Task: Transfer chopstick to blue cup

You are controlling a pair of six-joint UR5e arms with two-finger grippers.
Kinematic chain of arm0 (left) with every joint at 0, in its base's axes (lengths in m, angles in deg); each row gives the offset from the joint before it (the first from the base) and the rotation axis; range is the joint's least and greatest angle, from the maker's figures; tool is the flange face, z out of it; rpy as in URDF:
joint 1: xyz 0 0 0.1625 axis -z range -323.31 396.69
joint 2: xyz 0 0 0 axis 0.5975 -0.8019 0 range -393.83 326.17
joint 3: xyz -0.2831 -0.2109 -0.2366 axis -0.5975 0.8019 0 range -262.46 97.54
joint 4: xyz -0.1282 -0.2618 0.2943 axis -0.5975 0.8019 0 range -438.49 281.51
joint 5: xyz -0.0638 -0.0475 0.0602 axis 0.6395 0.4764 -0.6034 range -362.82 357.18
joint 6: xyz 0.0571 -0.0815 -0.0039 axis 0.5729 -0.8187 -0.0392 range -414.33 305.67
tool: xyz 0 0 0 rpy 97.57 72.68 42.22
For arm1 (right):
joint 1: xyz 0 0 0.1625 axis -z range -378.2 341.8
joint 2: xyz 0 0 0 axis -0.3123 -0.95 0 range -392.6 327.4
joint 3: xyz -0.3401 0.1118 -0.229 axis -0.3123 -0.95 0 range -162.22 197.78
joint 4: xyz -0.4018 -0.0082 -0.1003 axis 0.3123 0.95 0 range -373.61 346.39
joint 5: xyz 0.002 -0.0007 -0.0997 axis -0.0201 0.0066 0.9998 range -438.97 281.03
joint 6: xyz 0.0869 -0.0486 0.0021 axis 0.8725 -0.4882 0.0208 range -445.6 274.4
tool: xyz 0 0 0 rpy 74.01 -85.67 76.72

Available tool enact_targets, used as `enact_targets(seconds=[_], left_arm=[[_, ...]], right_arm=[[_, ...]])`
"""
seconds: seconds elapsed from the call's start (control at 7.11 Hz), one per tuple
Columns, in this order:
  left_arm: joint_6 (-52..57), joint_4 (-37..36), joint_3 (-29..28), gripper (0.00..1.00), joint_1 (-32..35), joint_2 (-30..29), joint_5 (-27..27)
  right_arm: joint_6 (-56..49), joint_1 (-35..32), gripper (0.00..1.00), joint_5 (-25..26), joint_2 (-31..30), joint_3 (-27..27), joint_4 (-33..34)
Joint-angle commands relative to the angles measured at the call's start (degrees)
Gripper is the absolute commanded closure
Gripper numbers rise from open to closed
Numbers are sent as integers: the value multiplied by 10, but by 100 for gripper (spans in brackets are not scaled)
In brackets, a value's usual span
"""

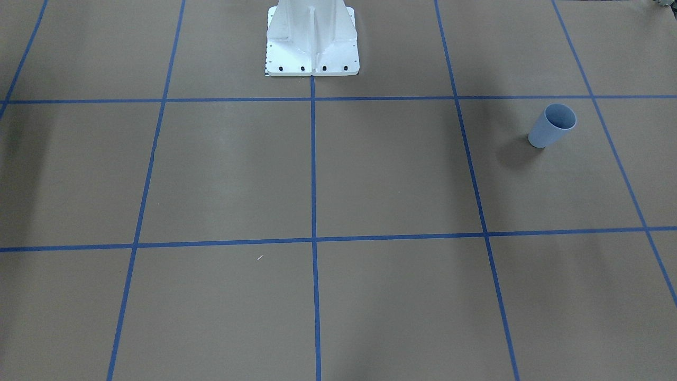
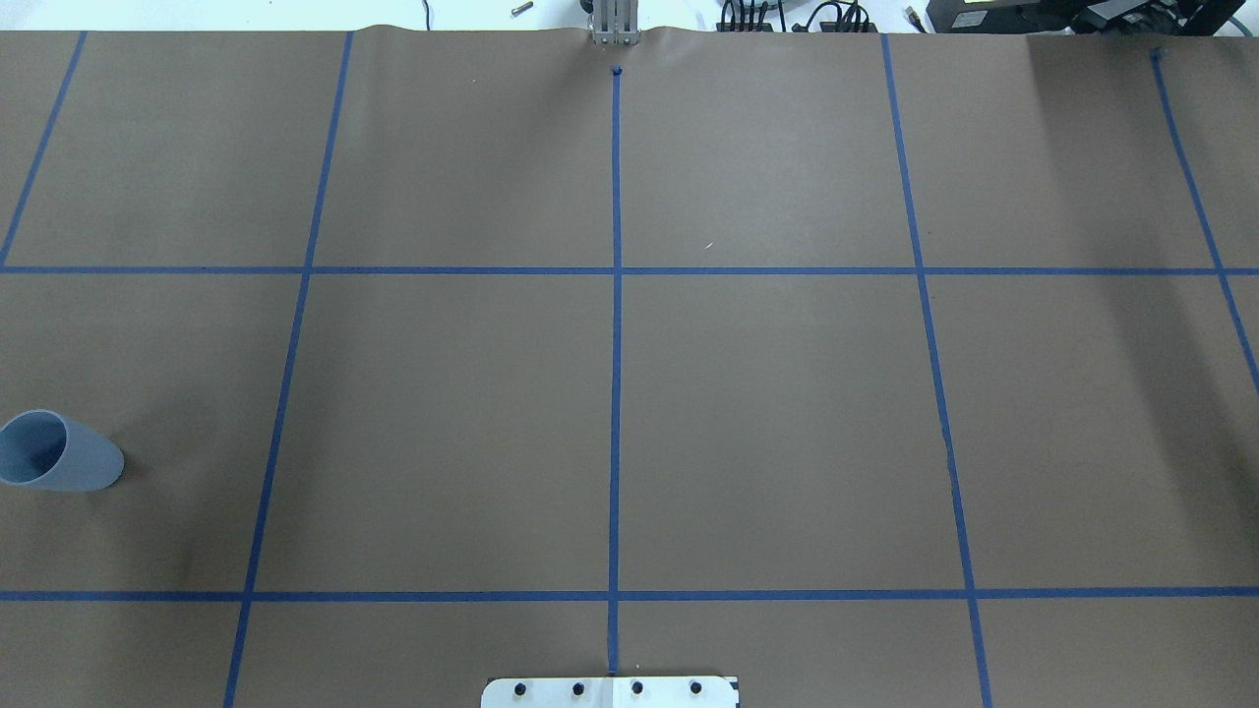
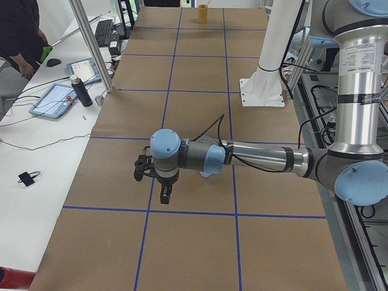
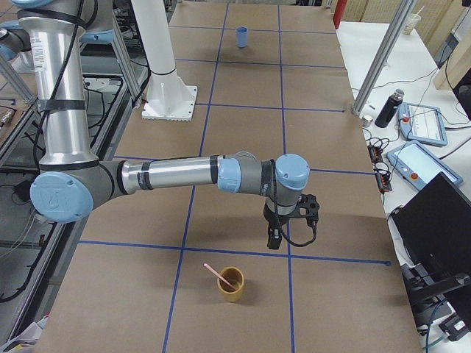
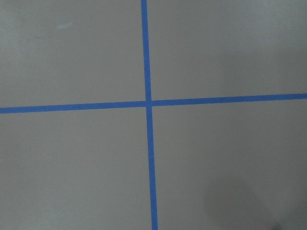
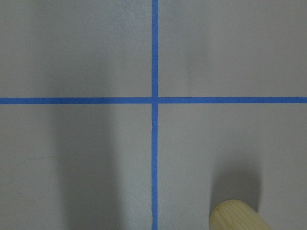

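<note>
The blue cup (image 1: 552, 125) stands upright and empty on the brown paper, at the far left in the overhead view (image 2: 54, 452) and far off in the exterior right view (image 4: 241, 36). A salmon-pink chopstick (image 4: 218, 275) leans in a tan wooden cup (image 4: 230, 284) at the table's right end; that cup's side shows in the right wrist view (image 6: 237, 216). My right gripper (image 4: 274, 237) hangs just beyond the tan cup, pointing down. My left gripper (image 3: 163, 195) hangs well above the paper near the blue cup's end. I cannot tell if either is open.
Blue tape lines grid the paper (image 2: 615, 393). The robot's white base (image 1: 312, 39) stands at mid-table. A side bench with tablets and a dark bottle (image 4: 387, 108) runs along the far edge. A person (image 3: 21, 36) stands by it.
</note>
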Motion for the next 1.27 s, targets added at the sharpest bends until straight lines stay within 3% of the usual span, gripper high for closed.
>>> enact_targets(seconds=[0.0,0.28,0.56,0.7,1.12], left_arm=[[-31,1,37,1,-24,22,2],[-138,16,95,1,-76,52,3],[-307,194,104,1,-152,125,1],[-354,239,103,1,-182,140,-3],[-362,239,82,1,-236,133,-4]], right_arm=[[2,1,0,-2,-4,-4,0],[2,2,0,-2,-3,-1,-1],[2,2,0,-7,-3,0,0],[2,2,0,-8,-3,0,0],[3,6,0,-8,-2,-3,1]])
